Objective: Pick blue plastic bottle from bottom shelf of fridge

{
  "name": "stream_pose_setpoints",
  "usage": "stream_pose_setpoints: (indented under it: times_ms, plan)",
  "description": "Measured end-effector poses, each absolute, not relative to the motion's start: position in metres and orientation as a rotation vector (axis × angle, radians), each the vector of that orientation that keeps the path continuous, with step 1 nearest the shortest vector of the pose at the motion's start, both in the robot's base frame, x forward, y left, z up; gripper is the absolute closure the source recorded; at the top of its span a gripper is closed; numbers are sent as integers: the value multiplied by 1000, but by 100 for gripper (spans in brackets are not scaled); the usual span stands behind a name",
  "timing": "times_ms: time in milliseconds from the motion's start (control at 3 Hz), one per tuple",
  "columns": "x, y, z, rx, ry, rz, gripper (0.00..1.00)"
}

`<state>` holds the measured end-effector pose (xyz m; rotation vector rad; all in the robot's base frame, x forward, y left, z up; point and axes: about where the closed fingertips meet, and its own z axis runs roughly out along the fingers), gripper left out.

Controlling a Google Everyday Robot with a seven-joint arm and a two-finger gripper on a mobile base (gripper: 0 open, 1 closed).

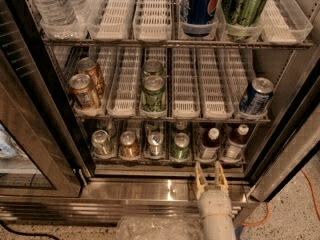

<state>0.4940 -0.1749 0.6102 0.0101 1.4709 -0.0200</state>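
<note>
The fridge point(280, 149) stands open in the camera view. On its bottom shelf point(170, 160) the blue plastic bottle point(210, 144), small with a white cap and dark brown contents, stands in the second lane from the right. A similar white-capped bottle point(235, 143) with a paler label stands in the lane to its right. My gripper point(209, 167) is over the steel sill, just in front of and below the dark bottle. Its fingers point(199, 176) are apart, empty, and touch nothing.
Several cans point(150, 144) fill the bottom lanes to the left. The middle shelf holds two green cans point(153, 95), two copper cans point(85, 90) and a blue can point(256, 96). The glass door point(30, 149) stands open at the right. An orange cable point(310, 194) lies on the floor at the right.
</note>
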Motion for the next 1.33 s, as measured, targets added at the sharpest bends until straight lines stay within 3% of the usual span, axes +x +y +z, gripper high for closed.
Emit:
stream_pose_setpoints:
  times_ms: [333,1333]
  plan:
    - [494,-175,610,11,1471,-20,20]
    - [521,-174,618,-1,1466,-18,15]
